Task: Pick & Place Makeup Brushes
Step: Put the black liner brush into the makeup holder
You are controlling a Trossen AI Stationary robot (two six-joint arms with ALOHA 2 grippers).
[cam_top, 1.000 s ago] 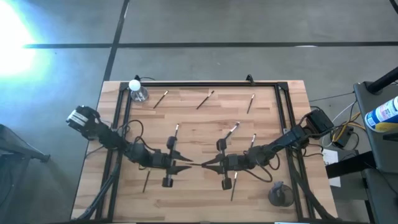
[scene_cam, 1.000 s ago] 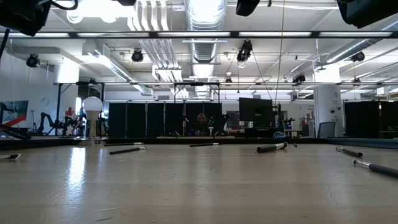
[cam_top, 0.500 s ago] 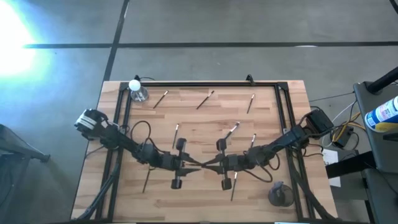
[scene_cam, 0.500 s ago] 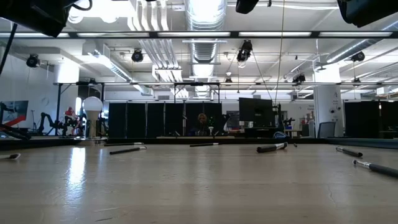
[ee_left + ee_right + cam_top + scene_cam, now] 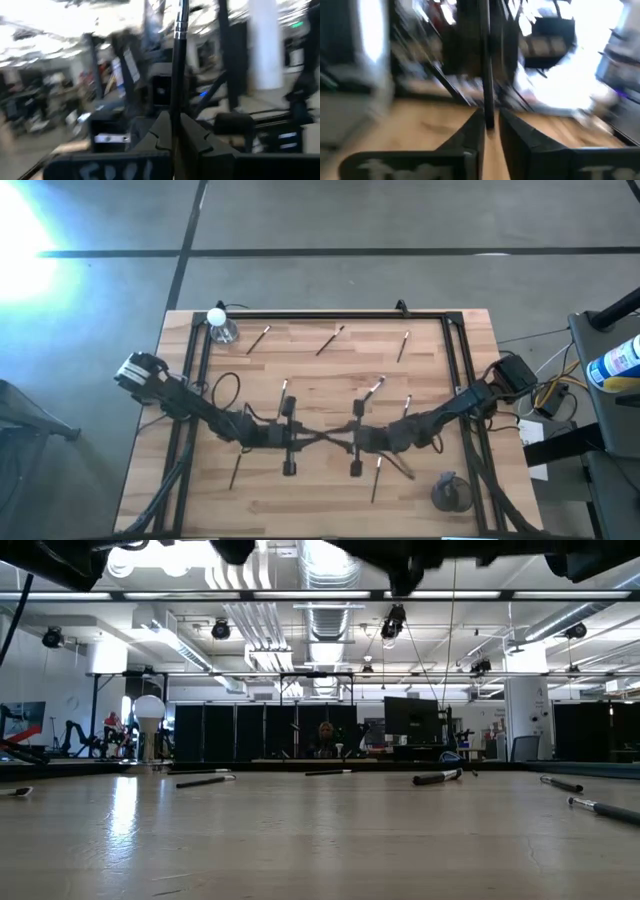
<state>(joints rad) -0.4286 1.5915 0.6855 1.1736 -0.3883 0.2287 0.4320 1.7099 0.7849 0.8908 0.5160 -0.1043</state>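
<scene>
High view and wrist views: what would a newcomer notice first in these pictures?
First, the two dark arms meeting nose to nose over the table's middle, the left end effector and the right end effector both on one thin makeup brush passing between them. In the left wrist view the fingers are shut on its dark handle. Next come the loose makeup brushes scattered on the wooden table, and the small clear bottle at its far left corner.

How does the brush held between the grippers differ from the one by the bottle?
The held brush is up off the table at its middle, clamped in the left gripper and reaching the right gripper. The bottle-side brush lies flat at the far edge near the bottle, untouched. The held brush shows a dark handle and a silver ferrule, while the bottle-side brush shows a pale end. Both are thin sticks.
</scene>
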